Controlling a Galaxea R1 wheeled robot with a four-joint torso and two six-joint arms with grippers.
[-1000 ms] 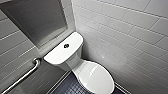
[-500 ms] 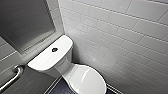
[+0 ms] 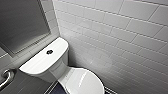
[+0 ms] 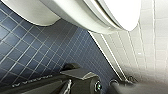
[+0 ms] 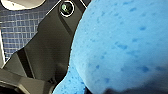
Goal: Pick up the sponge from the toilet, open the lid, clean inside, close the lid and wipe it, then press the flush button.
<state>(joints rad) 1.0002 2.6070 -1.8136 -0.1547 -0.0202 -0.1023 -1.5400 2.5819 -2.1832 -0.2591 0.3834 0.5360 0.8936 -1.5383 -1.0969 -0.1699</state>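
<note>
**Clamp the sponge firmly, then line up on the lid**

The sponge [image 5: 120, 45] sits clenched in your right gripper [image 5: 75, 83], close against its camera. The lid [image 3: 83, 82] lies shut, near and right of the tank [image 3: 42, 62]. Squeeze steadily and approach the lid's near rim squarely.

Left plate [image 4: 75, 75]: dark grey, matt, angular edges; left fitting [image 4: 98, 86] round, pale ring, greenish centre; bar [image 4: 37, 88] near black, with faint pale lettering [image 4: 30, 81], unreadable; tube [image 4: 140, 88] mid-grey, smooth. Right plate [image 5: 47, 47]: dark grey, faceted; right fitting [image 5: 66, 7] white-ringed, green glassy centre; housing [image 5: 17, 80] lighter grey.
</note>
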